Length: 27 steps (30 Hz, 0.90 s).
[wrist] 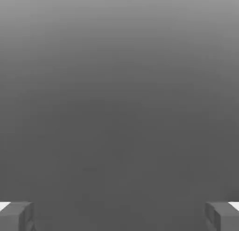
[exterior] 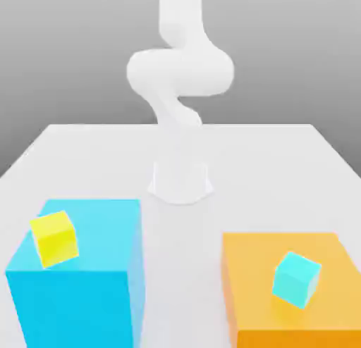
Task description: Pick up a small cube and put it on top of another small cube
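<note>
Nearest in the exterior view, at about seven o'clock, a tall blue block carries the small yellow cube near the block's top corner, turned a little askew to the block's edges. At about five o'clock, a lower orange block carries the small cyan cube, also twisted relative to its support. The two cubes lie well apart, with bare white table between the blocks. Farther off, toward twelve o'clock, the white arm rises from its round base and curls upward.

In the hand view the claw stands fully spread, its two grey fingertips at opposite edges with nothing between them; it holds nothing and looks out on plain grey backdrop.

The step in hand looks like the very start: reaching for one cube. To do it well, I would judge that the arm should first bring the claw down over the chosen cube, then roll the wrist so the fingers meet two flat, opposite faces instead of the corners, since both cubes sit rotated. The descent should stop short of the block's top. The yellow cube sits near its block's edge, so a nudge could push it off.
</note>
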### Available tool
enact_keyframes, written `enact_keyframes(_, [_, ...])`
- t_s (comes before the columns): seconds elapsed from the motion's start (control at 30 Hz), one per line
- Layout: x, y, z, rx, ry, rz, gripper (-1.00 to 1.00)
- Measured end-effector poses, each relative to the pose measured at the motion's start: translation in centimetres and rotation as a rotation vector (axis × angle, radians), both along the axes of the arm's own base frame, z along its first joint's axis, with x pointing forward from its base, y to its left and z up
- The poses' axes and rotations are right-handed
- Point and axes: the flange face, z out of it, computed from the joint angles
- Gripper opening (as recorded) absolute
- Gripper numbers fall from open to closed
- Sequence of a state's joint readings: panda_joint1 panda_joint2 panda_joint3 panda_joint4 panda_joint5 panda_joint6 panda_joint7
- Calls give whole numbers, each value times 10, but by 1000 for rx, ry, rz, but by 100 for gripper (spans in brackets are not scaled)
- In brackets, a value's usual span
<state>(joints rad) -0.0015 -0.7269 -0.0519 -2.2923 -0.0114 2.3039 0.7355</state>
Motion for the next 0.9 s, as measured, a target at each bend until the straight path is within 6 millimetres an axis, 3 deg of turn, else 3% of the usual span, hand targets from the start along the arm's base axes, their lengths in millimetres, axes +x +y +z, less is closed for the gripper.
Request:
enact_keyframes(0.23, [64, -95, -108, -52, 224, 25, 0])
enact_keyframes(0.37, [78, -151, -179, -64, 350, 43, 0])
enact_keyframes(0.47, [78, -193, -233, -64, 444, 61, 0])
enact_keyframes(0.57, [68, -232, -289, -57, 536, 80, 0])
enact_keyframes(0.73, [26, -298, -379, -26, 686, 103, 0])
enact_keyframes(0.8, [7, -307, -419, -10, 746, 129, 0])
enact_keyframes(0.9, [-36, -299, -486, 33, 837, 153, 0])
